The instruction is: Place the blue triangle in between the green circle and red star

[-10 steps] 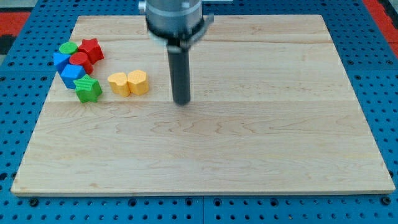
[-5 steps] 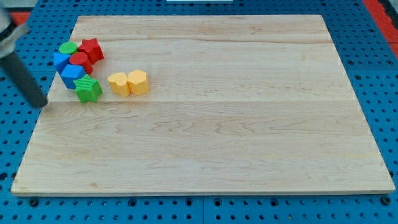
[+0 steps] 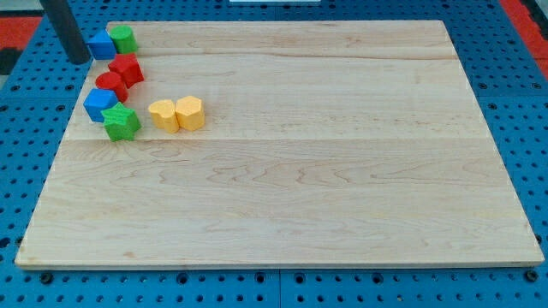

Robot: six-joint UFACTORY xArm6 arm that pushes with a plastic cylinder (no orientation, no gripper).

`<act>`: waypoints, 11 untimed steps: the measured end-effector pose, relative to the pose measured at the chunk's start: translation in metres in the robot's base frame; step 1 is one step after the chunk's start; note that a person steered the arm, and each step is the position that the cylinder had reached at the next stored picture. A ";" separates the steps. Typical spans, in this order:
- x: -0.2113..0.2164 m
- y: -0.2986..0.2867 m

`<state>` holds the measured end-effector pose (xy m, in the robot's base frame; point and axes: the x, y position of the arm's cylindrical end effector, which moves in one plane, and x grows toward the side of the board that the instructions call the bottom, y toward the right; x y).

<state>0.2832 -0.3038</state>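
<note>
Blue triangle (image 3: 102,44), light and slippery, touches my tip (image 3: 79,60); no jaws, so I'd push its flat left face.

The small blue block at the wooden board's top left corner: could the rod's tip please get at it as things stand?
Probably yes: my tip sits just left of the small blue block, nothing between them; the green circle adjoins its far right side.

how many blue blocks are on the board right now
2. One blue block sits at the top-left corner beside my tip, touching the green circle. The other blue block lies lower, against the green star.
</note>
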 end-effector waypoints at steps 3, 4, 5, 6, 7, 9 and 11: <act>-0.058 -0.001; -0.055 0.004; -0.024 0.029; -0.005 0.040; -0.012 -0.001; -0.091 0.008; -0.075 0.063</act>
<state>0.2080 -0.2404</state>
